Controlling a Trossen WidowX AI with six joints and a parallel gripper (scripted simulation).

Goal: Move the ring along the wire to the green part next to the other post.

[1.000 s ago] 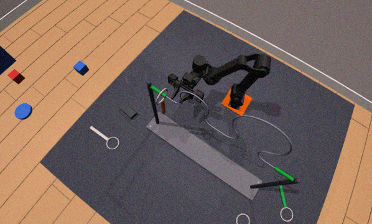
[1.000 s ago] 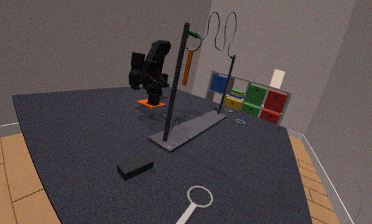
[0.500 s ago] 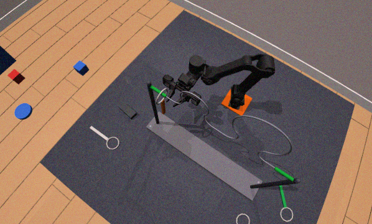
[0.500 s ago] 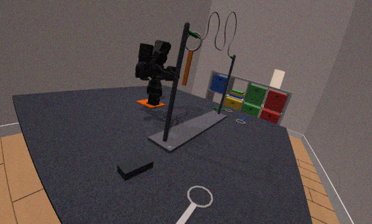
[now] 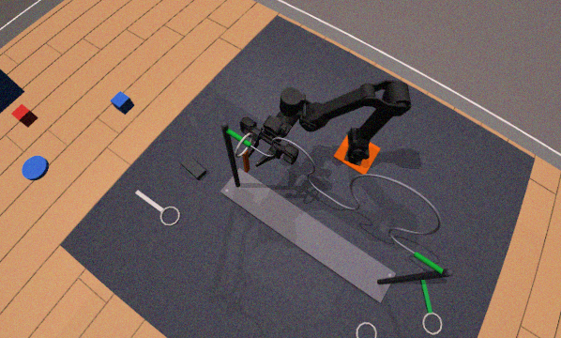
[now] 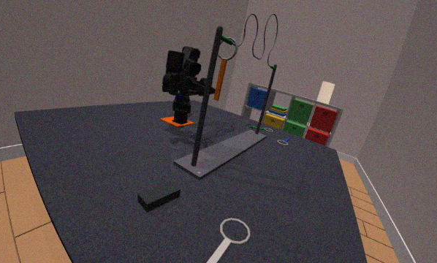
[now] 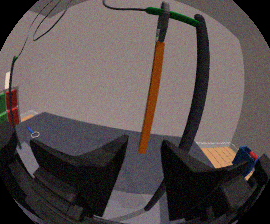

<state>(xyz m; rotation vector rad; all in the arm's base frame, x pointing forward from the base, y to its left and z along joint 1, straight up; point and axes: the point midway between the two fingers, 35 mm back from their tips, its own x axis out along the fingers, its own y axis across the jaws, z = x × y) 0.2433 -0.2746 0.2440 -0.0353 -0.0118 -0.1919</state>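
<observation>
The ring hangs on the near green part, beside its post. Its orange handle hangs down. My gripper is partly open and empty. In the wrist view the handle's lower end shows between the fingertips; the exact gap in depth is unclear. The grey wire crosses over the gripper in the top view. The other green part is at the far post.
The posts stand on a grey base plate. A dark block and a white-handled ring lie on the mat near the first post. A green-handled ring lies by the far post.
</observation>
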